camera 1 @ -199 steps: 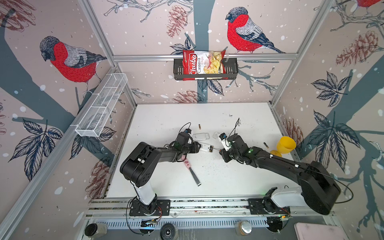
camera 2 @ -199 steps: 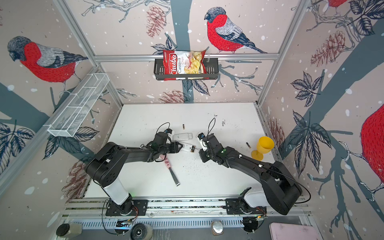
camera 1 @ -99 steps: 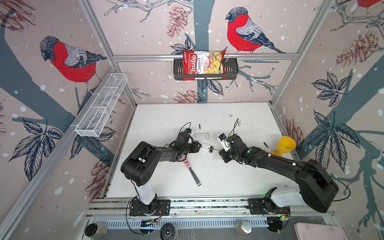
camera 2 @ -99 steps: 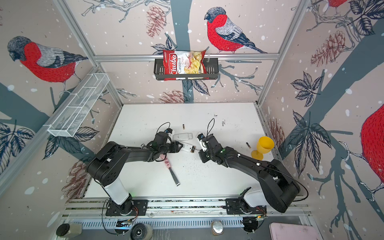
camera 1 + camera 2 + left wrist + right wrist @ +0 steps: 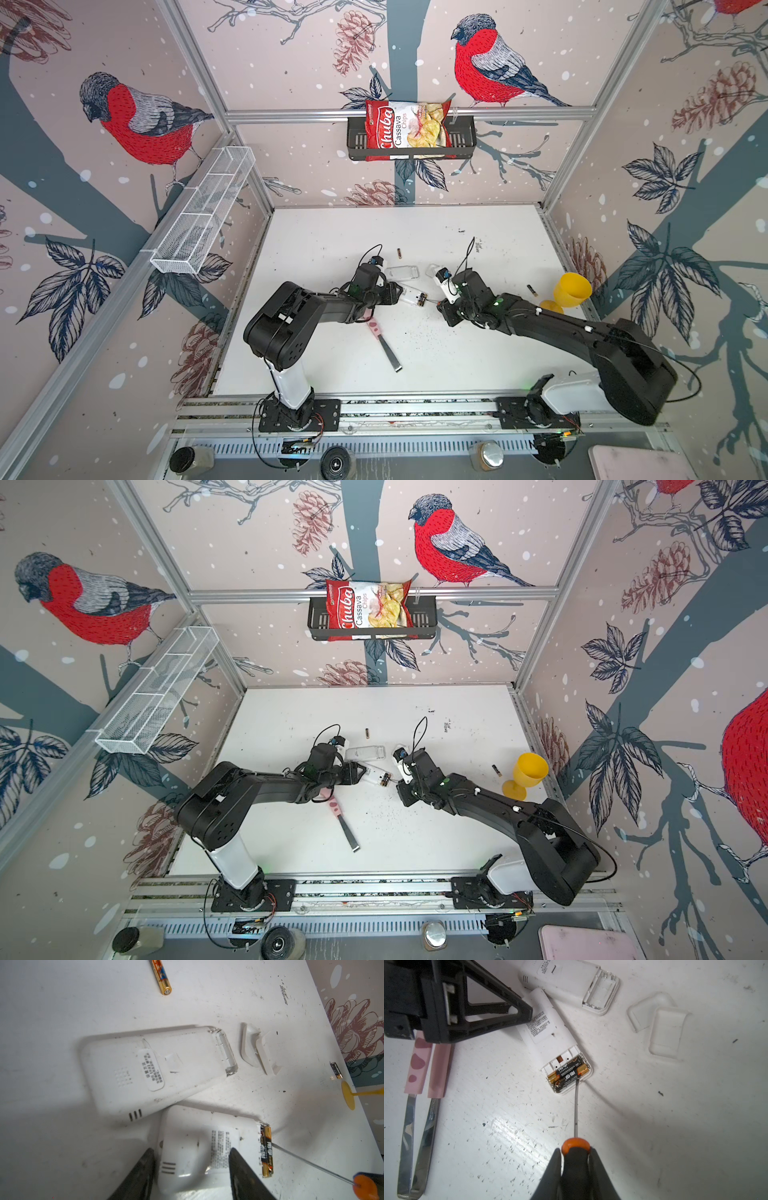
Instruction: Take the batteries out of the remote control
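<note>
A small white remote control (image 5: 409, 296) (image 5: 372, 774) (image 5: 193, 1147) (image 5: 548, 1028) lies on its face on the table with its end compartment open. Two dark batteries (image 5: 568, 1073) (image 5: 266, 1151) with gold ends sit in that compartment. My left gripper (image 5: 395, 293) (image 5: 357, 773) (image 5: 191, 1150) is part open around the remote's closed end, one finger on each side. My right gripper (image 5: 575, 1152) (image 5: 444, 309) (image 5: 402, 791) is shut on an orange-and-black screwdriver (image 5: 576, 1109) (image 5: 365, 1186). The screwdriver's tip touches the outer battery.
A second white remote (image 5: 145, 1070) (image 5: 566, 978) (image 5: 401, 272) lies beside it with an empty compartment. Two loose covers (image 5: 255, 1049) (image 5: 660, 1024) lie nearby. One loose battery (image 5: 163, 978) (image 5: 399, 252) lies behind, another (image 5: 336, 1070) (image 5: 531, 289) by the yellow goblet (image 5: 571, 291). Pink tweezers (image 5: 423, 1064) (image 5: 382, 336) lie in front.
</note>
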Tool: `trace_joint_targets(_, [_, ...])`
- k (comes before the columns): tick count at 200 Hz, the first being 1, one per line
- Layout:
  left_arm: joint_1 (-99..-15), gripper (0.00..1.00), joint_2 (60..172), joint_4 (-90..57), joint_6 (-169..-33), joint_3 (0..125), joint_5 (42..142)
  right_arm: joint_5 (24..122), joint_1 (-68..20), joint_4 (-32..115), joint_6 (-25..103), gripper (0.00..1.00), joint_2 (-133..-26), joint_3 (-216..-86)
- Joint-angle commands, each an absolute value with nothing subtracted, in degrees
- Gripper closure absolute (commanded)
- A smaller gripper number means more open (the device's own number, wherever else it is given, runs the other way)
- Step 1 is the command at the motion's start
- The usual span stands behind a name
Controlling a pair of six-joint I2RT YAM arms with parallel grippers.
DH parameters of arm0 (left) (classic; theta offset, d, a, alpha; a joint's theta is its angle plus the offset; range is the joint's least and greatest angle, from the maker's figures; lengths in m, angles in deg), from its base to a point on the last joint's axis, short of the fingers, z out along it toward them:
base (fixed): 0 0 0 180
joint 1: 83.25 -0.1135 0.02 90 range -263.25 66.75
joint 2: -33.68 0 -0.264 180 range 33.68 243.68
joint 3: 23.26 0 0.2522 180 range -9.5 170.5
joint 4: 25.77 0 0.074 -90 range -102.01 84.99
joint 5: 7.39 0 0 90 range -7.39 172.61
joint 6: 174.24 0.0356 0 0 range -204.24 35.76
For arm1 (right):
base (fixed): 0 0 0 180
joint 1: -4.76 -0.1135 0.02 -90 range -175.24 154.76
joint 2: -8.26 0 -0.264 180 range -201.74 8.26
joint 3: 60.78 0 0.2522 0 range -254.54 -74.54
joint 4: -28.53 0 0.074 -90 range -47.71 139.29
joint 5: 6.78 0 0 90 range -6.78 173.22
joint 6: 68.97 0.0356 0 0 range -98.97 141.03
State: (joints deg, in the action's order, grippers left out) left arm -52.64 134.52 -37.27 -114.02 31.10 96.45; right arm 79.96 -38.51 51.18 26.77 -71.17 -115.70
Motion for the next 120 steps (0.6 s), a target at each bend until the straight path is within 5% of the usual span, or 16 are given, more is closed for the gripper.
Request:
trace_joint_targets(1, [-52.31, 0.43, 134.71, -35.65, -114.20, 31.09, 97.75, 77.50, -39.79, 51.28, 25.33, 1.00, -71.87, -117.18])
trace_joint_targets(120, [-52.31, 0.44, 134.34, -35.33, -114.15, 30.78, 97.47, 73.91, -39.89, 50.61, 25.46, 1.00, -73.13, -117.63])
